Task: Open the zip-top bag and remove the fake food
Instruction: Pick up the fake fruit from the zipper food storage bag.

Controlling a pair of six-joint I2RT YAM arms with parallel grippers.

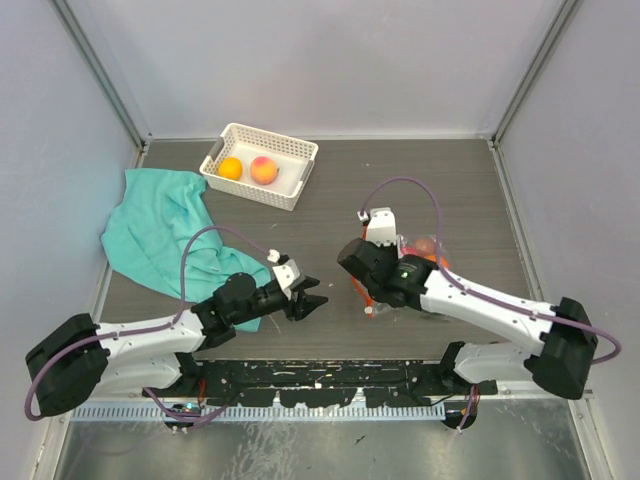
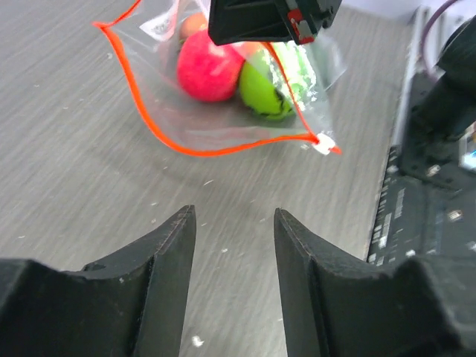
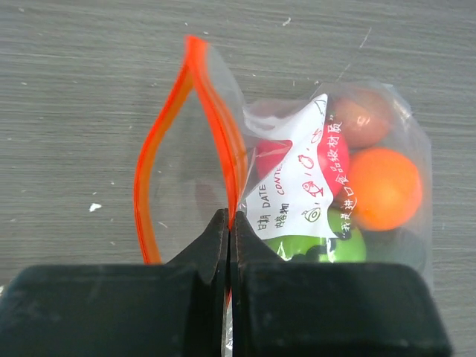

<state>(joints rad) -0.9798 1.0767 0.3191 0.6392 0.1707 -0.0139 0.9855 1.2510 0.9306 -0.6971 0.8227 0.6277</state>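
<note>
Zip-top bag [image 3: 297, 178] pinched by one zipper edge in closed right claw [image 3: 229, 223], mouth gaping left of tips, fake food [image 3: 383, 187] beyond; pinch visible from both wrists. Left claw [image 2: 234, 219] half spread, empty, table [image 2: 74, 193] between tips and bag rim.

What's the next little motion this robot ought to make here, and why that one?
Probably the left tool, open and facing the bag, should ease forward into its mouth toward the red fruit. The right tool is shut on one lip of the orange zipper, so the mouth gapes with fruit inside.
</note>
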